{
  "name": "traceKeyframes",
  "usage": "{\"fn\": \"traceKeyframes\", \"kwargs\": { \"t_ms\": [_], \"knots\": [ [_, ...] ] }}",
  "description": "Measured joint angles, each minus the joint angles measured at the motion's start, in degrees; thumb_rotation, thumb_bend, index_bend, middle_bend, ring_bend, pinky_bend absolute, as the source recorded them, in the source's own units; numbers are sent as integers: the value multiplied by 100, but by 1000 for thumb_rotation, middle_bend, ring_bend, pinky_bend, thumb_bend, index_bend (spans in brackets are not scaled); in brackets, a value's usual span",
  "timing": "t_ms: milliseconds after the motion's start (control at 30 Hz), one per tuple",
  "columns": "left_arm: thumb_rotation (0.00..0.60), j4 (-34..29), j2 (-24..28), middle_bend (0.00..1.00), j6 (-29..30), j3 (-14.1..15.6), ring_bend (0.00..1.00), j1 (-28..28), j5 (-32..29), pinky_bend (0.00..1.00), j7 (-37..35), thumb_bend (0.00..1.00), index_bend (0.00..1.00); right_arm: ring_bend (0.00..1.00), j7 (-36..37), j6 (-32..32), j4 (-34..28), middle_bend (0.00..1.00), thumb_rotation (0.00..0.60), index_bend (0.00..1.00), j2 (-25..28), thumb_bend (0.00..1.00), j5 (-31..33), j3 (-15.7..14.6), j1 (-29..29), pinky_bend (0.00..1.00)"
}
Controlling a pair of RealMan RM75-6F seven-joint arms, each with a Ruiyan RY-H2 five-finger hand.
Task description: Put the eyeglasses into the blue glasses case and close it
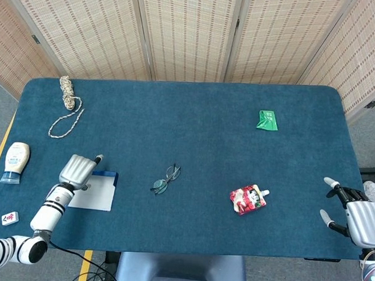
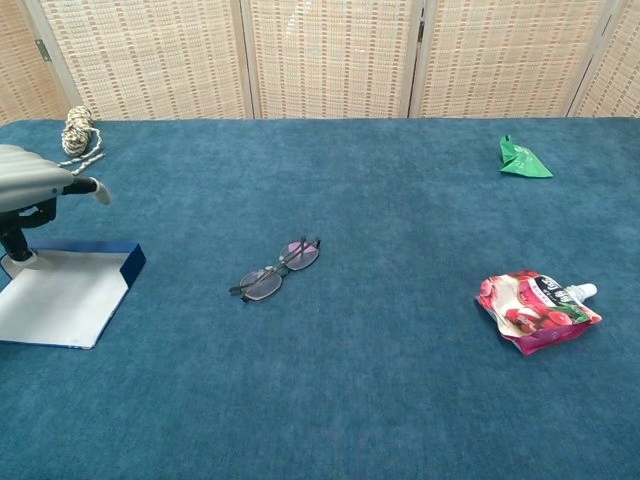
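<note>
The left hand (image 1: 77, 170) holds nothing, one finger pointing out, over the far left edge of the open blue glasses case (image 2: 66, 295). The eyeglasses (image 2: 279, 268) lie well apart, mid-table. Only the head view shows the right hand (image 1: 357, 219), fingers spread and empty at the table's (image 1: 194, 122) right edge, plus a white bottle (image 1: 14, 161).
</note>
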Motion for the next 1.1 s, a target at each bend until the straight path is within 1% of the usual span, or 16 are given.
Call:
{"fn": "traceKeyframes", "kwargs": {
  "t_ms": [267, 400, 600, 800, 900, 1100],
  "knots": [
    [600, 1068, -576, 915, -362, -268, 936, 137, 223, 1000, -165, 204, 225, 358, -13, 18, -12, 436, 600, 168, 17, 293, 10, 3, -19, 295],
    [600, 1476, -843, 915, -567, -502, 938, 143, 315, 1000, -221, 204, 232, 358, -12, 13, -5, 437, 600, 168, 17, 294, 22, 5, -24, 295],
    [600, 1698, -1091, 915, -719, -851, 939, 58, 304, 1000, -136, 204, 239, 359, 14, 10, 19, 438, 600, 169, 11, 294, 39, 9, -30, 295],
    [600, 2025, -1313, 915, -726, -1051, 939, -108, 365, 1000, 243, 204, 242, 360, 54, 10, 57, 439, 600, 169, 11, 294, 61, 12, -43, 295],
    [600, 2219, -1436, 915, -815, -1194, 939, -225, 381, 1000, 336, 204, 242, 361, 71, 13, 71, 439, 600, 169, 8, 294, 72, 16, -49, 295],
    [600, 2630, -1684, 915, -1010, -1384, 939, -430, 411, 1000, 463, 204, 242, 362, 93, 31, 90, 440, 600, 169, 12, 293, 84, 21, -68, 295]
  ]
}}
